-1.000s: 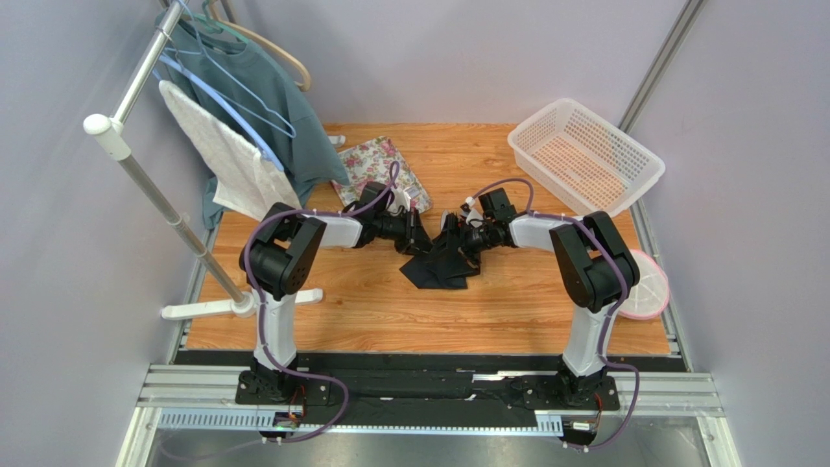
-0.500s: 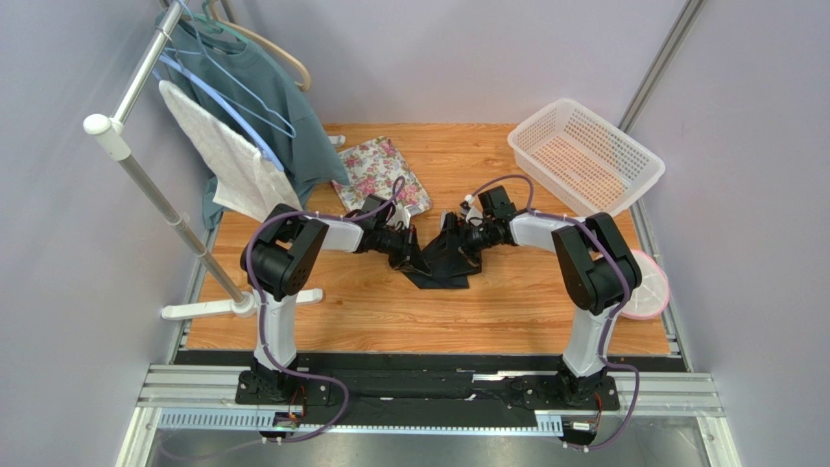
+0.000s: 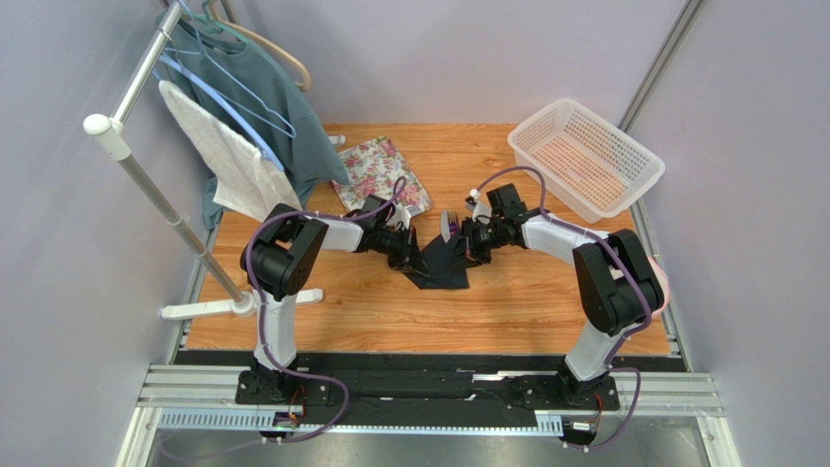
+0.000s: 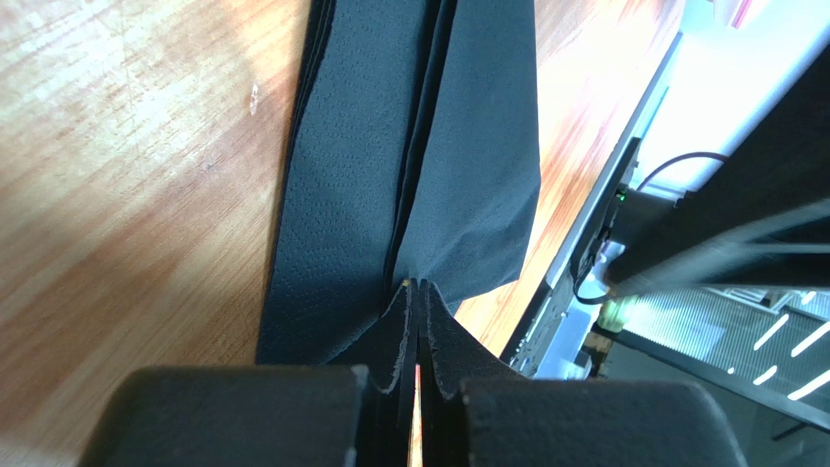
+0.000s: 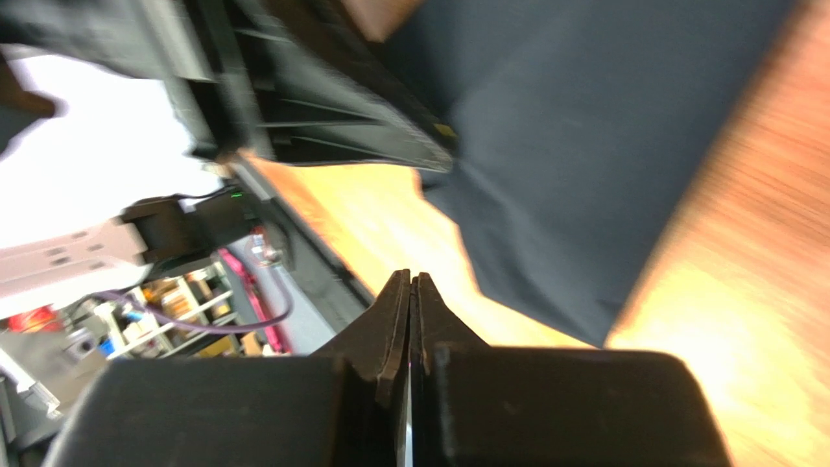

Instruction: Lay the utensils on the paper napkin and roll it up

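At far right corner, white basket, its mesh sides and floor seen; floral tray far left of centre, beside hanging clothes. Mid-table, black napkin lies folded in layers between the grippers. Left gripper pinches a raised napkin fold; right gripper clenched on nothing, over the table just off the napkin edge. Purple fork tines poke out at napkin's far end. Open wood from napkin to arm bases

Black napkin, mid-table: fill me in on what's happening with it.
The black napkin lies folded lengthwise on the wooden table. The left pincer is shut on a fold at its edge. The right pincer is shut beside it, apparently empty. The purple fork pokes its tines out at the napkin's far end.
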You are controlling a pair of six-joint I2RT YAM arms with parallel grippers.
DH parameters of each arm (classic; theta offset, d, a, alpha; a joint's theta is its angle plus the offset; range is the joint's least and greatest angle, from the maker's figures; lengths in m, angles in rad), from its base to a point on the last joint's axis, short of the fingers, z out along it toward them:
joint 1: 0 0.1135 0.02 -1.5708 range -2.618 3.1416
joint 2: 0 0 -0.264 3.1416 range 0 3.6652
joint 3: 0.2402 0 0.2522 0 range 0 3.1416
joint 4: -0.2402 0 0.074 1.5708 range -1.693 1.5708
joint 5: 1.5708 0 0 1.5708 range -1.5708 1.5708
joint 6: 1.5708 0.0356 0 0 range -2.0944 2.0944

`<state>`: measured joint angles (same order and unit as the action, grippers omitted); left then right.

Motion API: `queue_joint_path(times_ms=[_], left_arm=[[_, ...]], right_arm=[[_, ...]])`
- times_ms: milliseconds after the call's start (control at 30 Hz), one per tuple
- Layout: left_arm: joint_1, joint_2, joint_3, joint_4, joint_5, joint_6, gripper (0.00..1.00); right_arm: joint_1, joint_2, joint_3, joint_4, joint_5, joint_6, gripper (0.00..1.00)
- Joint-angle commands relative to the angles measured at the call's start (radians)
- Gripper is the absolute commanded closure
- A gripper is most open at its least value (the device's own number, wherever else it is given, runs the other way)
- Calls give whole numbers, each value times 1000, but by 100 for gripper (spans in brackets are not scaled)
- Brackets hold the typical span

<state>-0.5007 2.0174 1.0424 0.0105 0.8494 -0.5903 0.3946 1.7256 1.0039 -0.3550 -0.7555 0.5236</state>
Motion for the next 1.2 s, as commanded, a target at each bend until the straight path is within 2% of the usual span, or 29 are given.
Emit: queue_joint_path(times_ms=[0, 533, 667, 867, 1033, 1167], left_arm=[[2, -8, 18, -7, 2, 43, 100], [7, -40, -1, 3, -6, 44, 99], [-1, -118, -7, 11, -6, 78, 86], [-32, -180, -7, 31, -3, 66, 76], [-65, -129, 1, 74, -7, 8, 75], [-72, -70, 16, 57, -24, -2, 80]], right_arm=[[10, -3, -21, 17, 99, -69, 100], [38, 110, -37, 65, 206, -129, 100], [43, 118, -41, 67, 220, -128, 100], [44, 120, -48, 56, 223, -114, 100], [44, 114, -51, 53, 203, -102, 100], [44, 92, -51, 47, 177, -91, 100]])
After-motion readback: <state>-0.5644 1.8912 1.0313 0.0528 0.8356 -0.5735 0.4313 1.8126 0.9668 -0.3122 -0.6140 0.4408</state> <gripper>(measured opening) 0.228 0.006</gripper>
